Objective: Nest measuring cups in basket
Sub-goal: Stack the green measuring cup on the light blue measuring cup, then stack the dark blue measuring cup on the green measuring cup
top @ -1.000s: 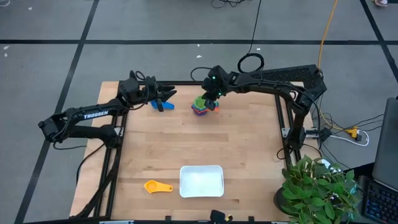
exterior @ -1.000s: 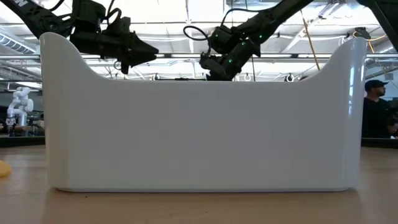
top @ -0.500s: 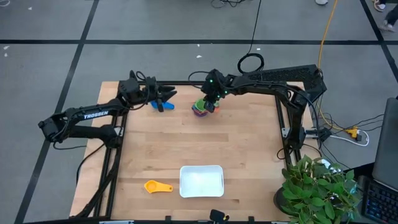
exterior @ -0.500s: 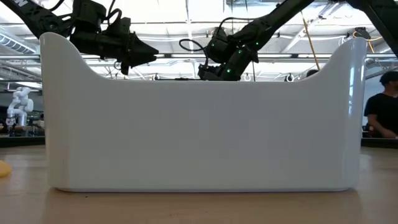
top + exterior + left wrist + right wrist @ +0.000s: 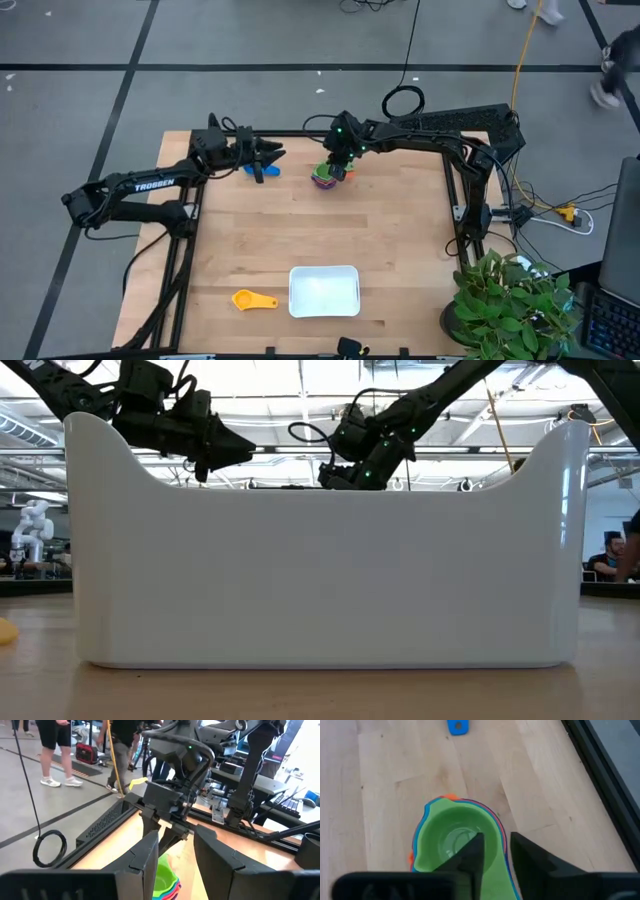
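Note:
A nested stack of measuring cups (image 5: 324,178), green on top, stands at the table's far middle; it also shows in the right wrist view (image 5: 455,845) and the left wrist view (image 5: 165,879). My right gripper (image 5: 337,165) is over it, starting to open. A blue cup (image 5: 252,170) lies on the table at the far left, with my left gripper (image 5: 268,158) open well above it and touching nothing. A yellow cup (image 5: 253,299) lies near the front edge, left of the white basket (image 5: 323,270), which holds nothing. My right gripper (image 5: 495,842) has one finger (image 5: 472,855) inside the green top cup and the other (image 5: 530,862) outside the stack, with the stack's wall (image 5: 501,840) between them. The fingers come from above, slanting down. The stack's bottom is hidden, so I cannot tell whether it rests on the table.
The basket's wall (image 5: 320,580) fills the low view and hides the tabletop behind it. A potted plant (image 5: 510,300) stands off the table's near right corner. People stand in the room beyond the table.
My right gripper has gone a little lower over the stack. The stack is still beneath it.

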### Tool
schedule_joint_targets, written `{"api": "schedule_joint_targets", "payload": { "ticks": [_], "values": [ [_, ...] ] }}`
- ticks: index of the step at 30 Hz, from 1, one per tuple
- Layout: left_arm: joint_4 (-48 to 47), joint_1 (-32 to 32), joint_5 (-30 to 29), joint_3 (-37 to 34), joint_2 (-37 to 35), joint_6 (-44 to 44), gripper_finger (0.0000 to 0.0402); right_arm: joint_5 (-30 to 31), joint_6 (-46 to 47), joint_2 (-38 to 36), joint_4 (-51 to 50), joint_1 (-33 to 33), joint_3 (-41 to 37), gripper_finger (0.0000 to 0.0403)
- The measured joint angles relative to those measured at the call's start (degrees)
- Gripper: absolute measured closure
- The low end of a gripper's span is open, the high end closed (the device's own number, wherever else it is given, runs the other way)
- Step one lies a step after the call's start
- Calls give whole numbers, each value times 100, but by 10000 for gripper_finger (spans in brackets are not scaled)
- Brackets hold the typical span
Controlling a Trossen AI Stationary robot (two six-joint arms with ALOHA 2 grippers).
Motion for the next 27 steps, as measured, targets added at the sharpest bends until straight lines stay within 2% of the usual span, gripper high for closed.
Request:
{"api": "schedule_joint_targets", "payload": {
  "ticks": [6, 9, 11, 14, 17, 19, 22, 27],
  "values": [
    [-421, 42, -3, 0, 0, -63, 275, 10, -44, -346, -220, -4, -4, 258],
    [-508, 74, 69, 142, 4, -441, 275, 11, -111, -683, -376, -9, -4, 247],
    [-739, 0, 266, 454, -3, -328, 275, 20, -269, -912, -429, -9, -4, 246],
    [-2087, -78, 220, 1086, 0, 266, 275, 22, -372, -1228, -588, -11, -7, 250],
    [-3719, -68, -435, 1779, 11, 898, 275, 16, -376, -1591, -626, -11, -136, 254],
    [-4612, -53, -1040, 2141, 87, 1185, 275, 0, -412, -1923, -219, -5, -522, 256],
    [-5690, 46, -1760, 2456, 280, 1444, 275, -4, -278, -2495, 968, 25, -1490, 256],
    [-6711, 291, -2156, 2592, 752, 1661, 275, -4, 114, -3415, 3627, 26, -3404, 257]
  ]
}}
